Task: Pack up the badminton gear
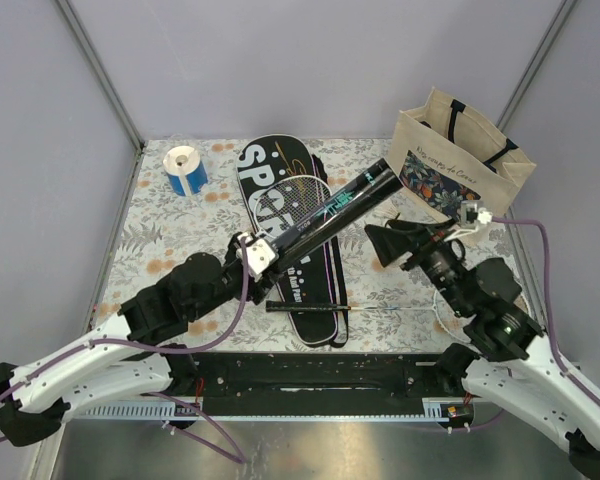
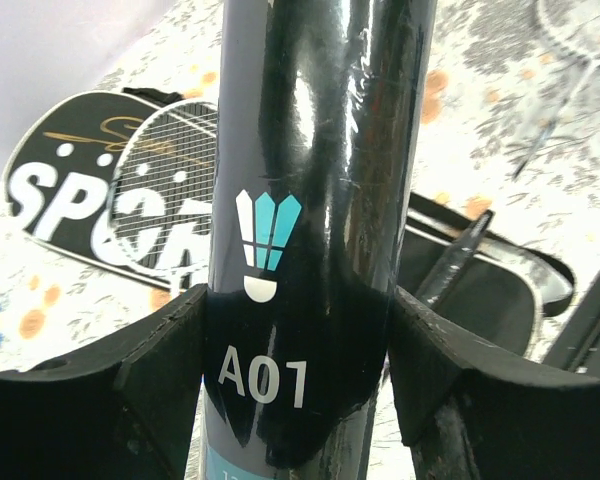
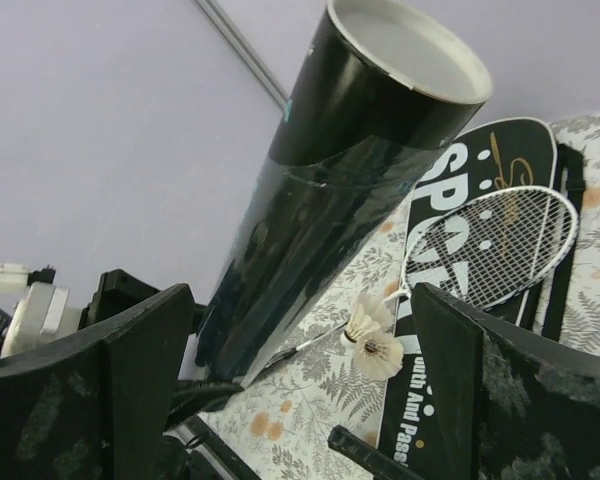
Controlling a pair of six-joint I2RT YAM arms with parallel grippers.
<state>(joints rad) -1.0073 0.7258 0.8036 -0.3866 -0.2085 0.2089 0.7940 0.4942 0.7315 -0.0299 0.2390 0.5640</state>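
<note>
Up off the table (image 1: 160, 230), the long black tube (image 1: 330, 212) was held at a slant. Its low end was in the left gripper (image 1: 255, 255) and its high end pointed toward the far right. The top end showed white, but I could not tell if that was a lid or the inside. I could not see anything in the tube.

The black case (image 1: 270, 195) with big white letters lay flat in the middle of the table. One white racket (image 1: 312, 188) lay on top of it, not inside. A second racket (image 1: 305, 307) lay with its dark handle across the near end of the case. Two small white shuttlecocks (image 3: 375, 342) sat on the table just beside the case.

The beige tote bag (image 1: 460, 150) stood at the far right corner. It looked dark inside, and I could not tell what was in it. The blue and white tape roll (image 1: 187, 170) sat at the far left.

The left arm reached in from the near left, and its two jaws pinched the tube from both sides. The right arm reached in from the near right. The right gripper (image 1: 388, 245) pointed toward the tube with its jaws spread wide and nothing between them. It was near the tube but not touching it.
</note>
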